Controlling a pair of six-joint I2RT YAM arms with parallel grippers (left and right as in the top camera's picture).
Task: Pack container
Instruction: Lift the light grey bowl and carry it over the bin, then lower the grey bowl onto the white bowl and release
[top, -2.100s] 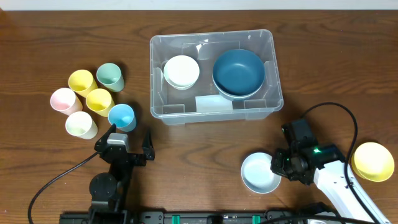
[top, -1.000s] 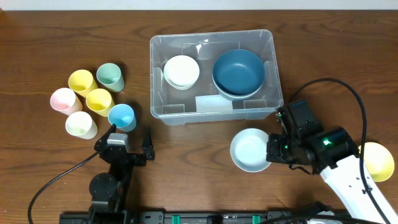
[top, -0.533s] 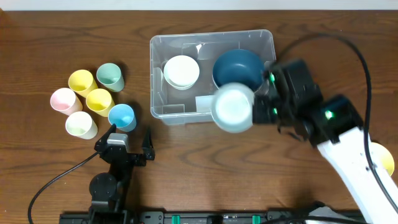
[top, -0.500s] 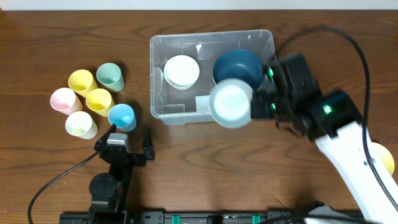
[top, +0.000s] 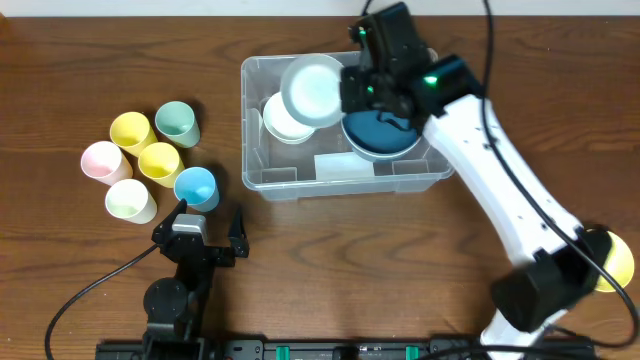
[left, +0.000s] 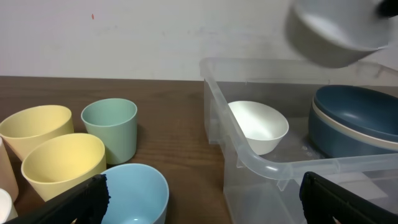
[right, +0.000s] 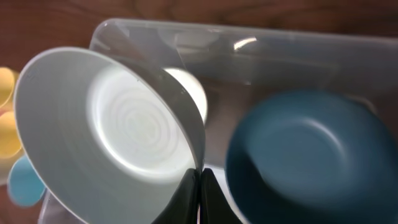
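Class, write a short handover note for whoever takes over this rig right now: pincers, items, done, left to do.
Left pincer: open, empty, beside the blue cup.
Right pincer: shut on the pale bowl by its rim, above the container.
Done: white bowl and dark blue bowl sit inside.
Left: lower and release the pale bowl; probably then the yellow bowl and six cups, all outside.

It looks like a robotics lab bench: a wooden table (top: 330, 250), a bare white wall (left: 124, 37) behind it, black cables (top: 100, 273) and a mounting rail (top: 300, 350) at its near edge.
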